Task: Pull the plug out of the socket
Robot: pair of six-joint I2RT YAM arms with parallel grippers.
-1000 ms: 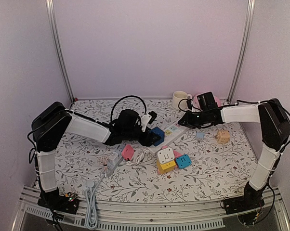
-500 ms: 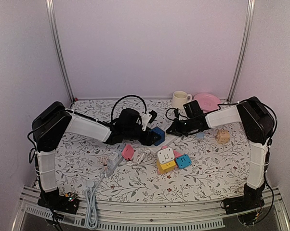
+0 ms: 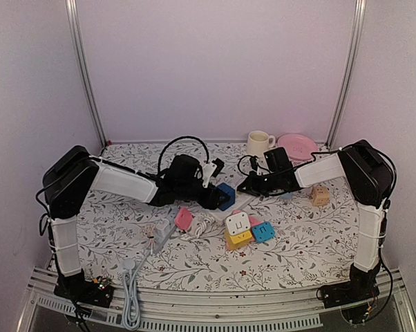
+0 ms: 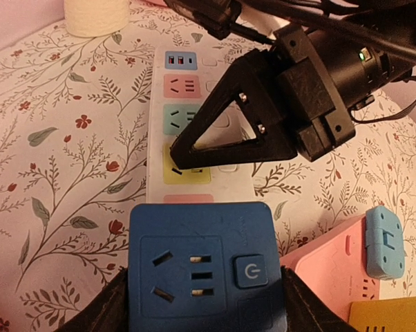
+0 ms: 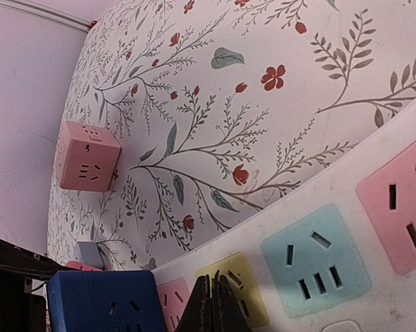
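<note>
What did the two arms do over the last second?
The right gripper swung left and a little nearer, onto the power strip; its closed tips now sit at the yellow socket. It took hold of nothing. The left gripper kept its grip on the blue cube, and the loose items on the table stayed put.

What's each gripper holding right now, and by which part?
Left gripper clamps the blue cube adapter by its opposite sides. Right gripper is shut, holding nothing.
</note>
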